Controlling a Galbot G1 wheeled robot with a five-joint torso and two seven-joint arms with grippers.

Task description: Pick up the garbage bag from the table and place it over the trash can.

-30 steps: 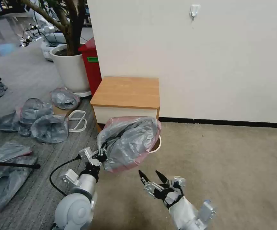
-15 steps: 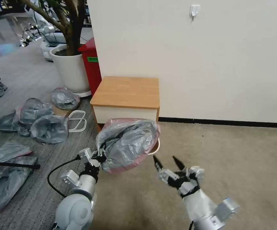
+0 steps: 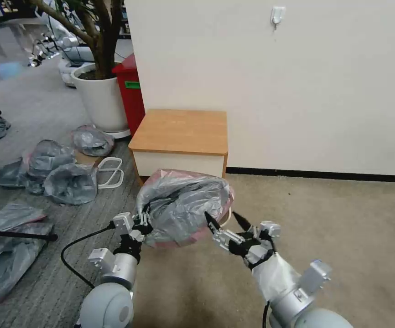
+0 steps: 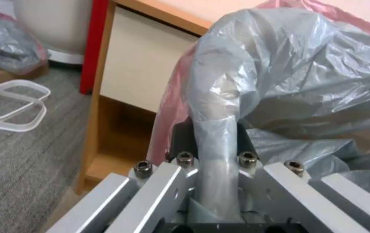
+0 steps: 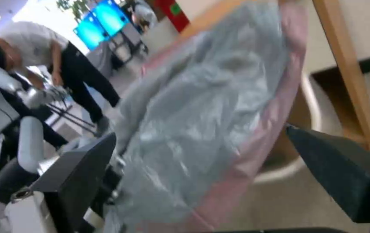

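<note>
The garbage bag (image 3: 184, 205), grey and translucent with a pink rim band, hangs puffed out in front of the table (image 3: 181, 130). My left gripper (image 3: 143, 223) is shut on the bag's left edge. The trash can's rim, covered by the garbage bag (image 4: 215, 129), runs between the left gripper's (image 4: 215, 155) fingers. My right gripper (image 3: 225, 218) is open at the bag's right edge, its jaws astride the pink band. The garbage bag (image 5: 210, 113) lies between the right gripper's (image 5: 206, 161) fingers (image 5: 81, 171). Behind the bag, part of the trash can's rim (image 3: 229, 213) (image 5: 312, 106) shows.
A heap of similar grey bags (image 3: 56, 168) and white frames (image 3: 111, 171) lie on the floor to the left. A white planter (image 3: 99, 98) and a red bin (image 3: 131, 91) stand beside the table. The wall is behind. Open carpet (image 3: 320, 228) lies to the right.
My right gripper has come up and forward from near the bottom edge to the bag's right side, staying open. The bag has shifted slightly; the left gripper holds almost still.
</note>
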